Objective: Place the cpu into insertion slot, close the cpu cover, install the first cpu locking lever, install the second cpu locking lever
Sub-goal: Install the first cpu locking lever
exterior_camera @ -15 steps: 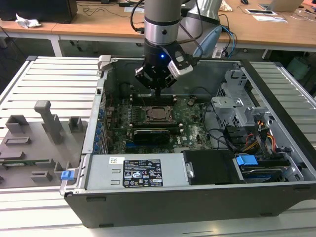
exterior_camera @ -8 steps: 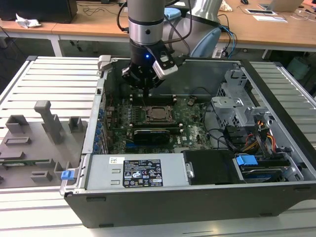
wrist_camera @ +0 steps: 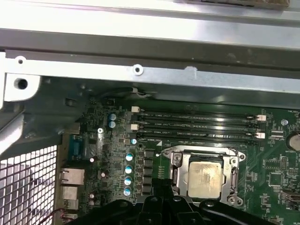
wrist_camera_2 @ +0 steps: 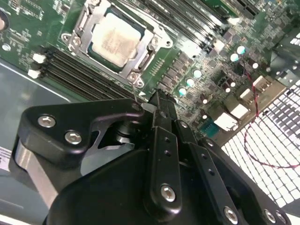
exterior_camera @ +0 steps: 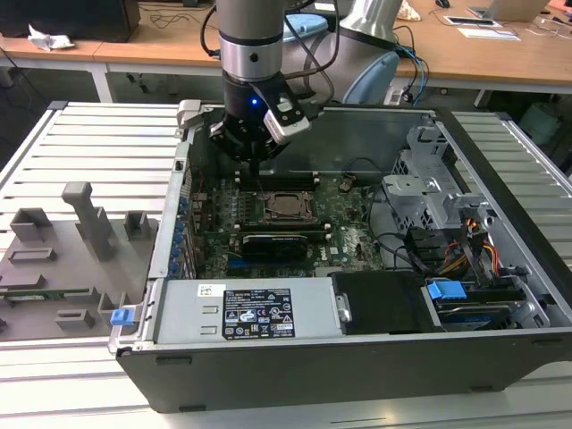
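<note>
My arm is a thick round tube, silver-grey with a dark band near its lower end. Below it sits my black wrist block, where a small blue light glows. A grey and white camera box is fixed to its side, and dark cables loop behind me. In the second wrist view my gripper is matte black metal: flat linked bars, rounded housings, silver screw heads set into them, and a bare silver patch underneath.
</note>
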Available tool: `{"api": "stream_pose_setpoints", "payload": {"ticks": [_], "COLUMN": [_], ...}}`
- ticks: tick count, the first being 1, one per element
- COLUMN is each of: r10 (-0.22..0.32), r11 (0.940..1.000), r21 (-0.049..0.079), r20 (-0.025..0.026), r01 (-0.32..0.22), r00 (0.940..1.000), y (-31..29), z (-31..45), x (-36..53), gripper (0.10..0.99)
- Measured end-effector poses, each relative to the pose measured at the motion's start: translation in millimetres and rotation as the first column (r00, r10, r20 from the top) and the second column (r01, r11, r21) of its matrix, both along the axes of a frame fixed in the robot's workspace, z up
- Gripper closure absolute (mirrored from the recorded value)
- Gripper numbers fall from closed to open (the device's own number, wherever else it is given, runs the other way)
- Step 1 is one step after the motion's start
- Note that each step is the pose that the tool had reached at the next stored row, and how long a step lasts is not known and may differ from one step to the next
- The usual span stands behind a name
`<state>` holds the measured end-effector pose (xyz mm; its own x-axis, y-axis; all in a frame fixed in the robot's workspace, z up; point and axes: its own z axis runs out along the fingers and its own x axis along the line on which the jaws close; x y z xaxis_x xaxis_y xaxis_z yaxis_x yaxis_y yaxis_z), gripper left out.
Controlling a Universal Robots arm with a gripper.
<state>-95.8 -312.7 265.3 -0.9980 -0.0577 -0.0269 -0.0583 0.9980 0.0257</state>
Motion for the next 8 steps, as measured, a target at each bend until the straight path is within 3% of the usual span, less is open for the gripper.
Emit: {"api": "stream_pose_setpoints", "payload": {"ticks": [8], "r10": [0.0], "r11": [1.0], "r21": [0.0], "r20": [-0.0002], "r01": [0.0], "r00": [1.0], "y": [1.7], "z": [-2.1], "x": [-10.9], "gripper": [0.98]}}
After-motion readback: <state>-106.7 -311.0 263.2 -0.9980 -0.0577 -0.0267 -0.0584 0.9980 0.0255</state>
